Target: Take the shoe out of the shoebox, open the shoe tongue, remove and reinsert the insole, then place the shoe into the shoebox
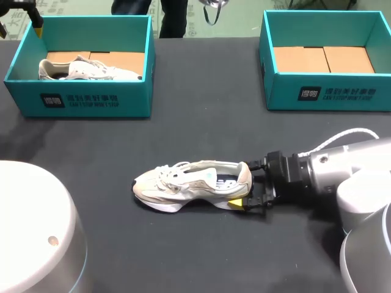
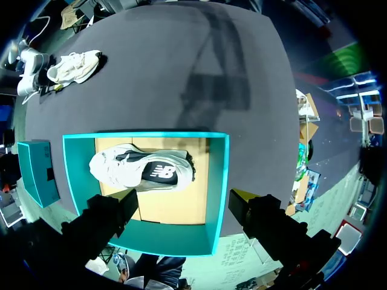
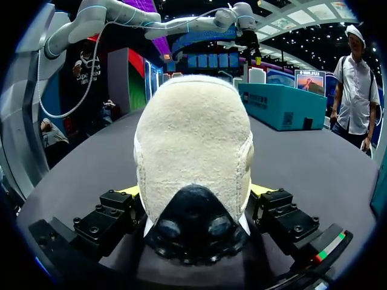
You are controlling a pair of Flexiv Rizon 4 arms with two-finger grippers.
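Right tool [image 3: 195,191] is clenched on the heel of the shoe [image 1: 189,182], which rests on the desk [image 1: 183,256], toe pointing away from it. Fuzzy, squashy heel fabric above a hard black sole block could yield, letting the long body pivot or slip. Left tool [image 2: 184,198] hangs released over 1 teal cardboard shoebox [image 2: 222,181], well apart, so nothing steadies the toe.

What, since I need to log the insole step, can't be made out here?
Insole: in the head view the shoe's upper hides its toe end; in the right wrist view its heel blocks everything ahead.
Left gripper: cut off by the head view's corner; only one yellow tip shows whole there.
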